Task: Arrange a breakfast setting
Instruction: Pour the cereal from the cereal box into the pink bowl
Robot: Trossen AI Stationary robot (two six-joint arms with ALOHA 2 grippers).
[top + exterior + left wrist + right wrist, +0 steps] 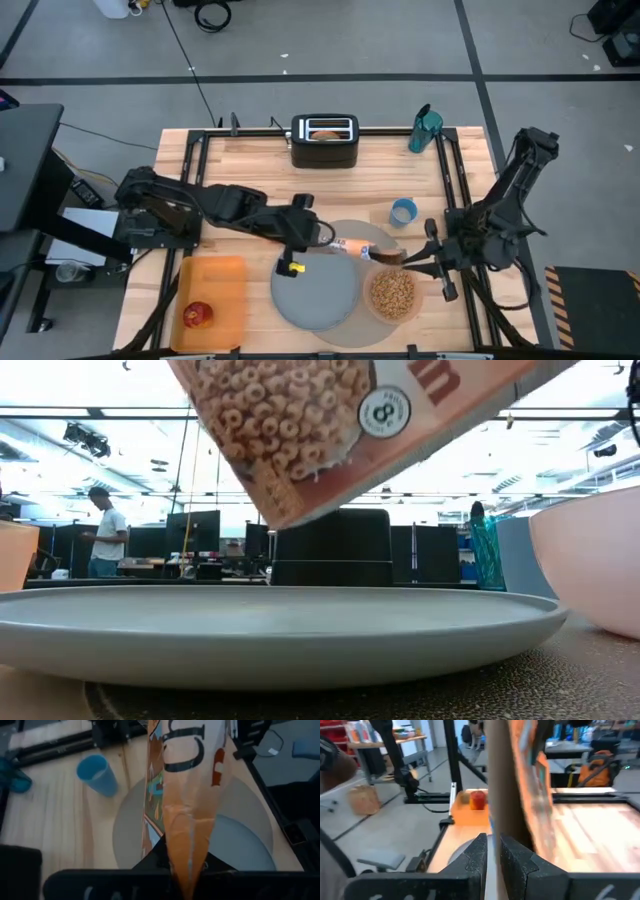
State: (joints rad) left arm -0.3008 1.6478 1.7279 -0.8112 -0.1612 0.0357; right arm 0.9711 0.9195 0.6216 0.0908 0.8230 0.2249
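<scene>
An orange cereal box (352, 247) hangs tilted over the grey-blue plate (315, 292), between my two grippers; it also shows in the low view (330, 420). The plate and a pink bowl (393, 294) full of brown cereal rest on the round grey mat (352, 232). My left gripper (305, 238) is shut on the box's left end. My right gripper (408, 258) holds its right, brown end. A bagel sits in the black toaster (325, 140). The red fruit (197, 315) lies on the orange tray (215, 290). The teal tumbler (425, 128) stands at the far right. The spoon is out of view. My left gripper pinches the box's narrow end (187, 865) between its two fingers, coming slantwise down from the table's left. The box reaches away from the fingers, lifted clear above the plate and tilted. My right gripper pinches a thin brown edge of the box (493, 827) between its two fingers (479, 852), coming from the table's right. The edge stands upright in the narrow gap. The box is clear of the table.
A light blue cup (403, 211) stands upright on the wood just beyond the mat. Black frame rails run along the table's left and right sides. A person stands in the room far behind the table (103, 530).
</scene>
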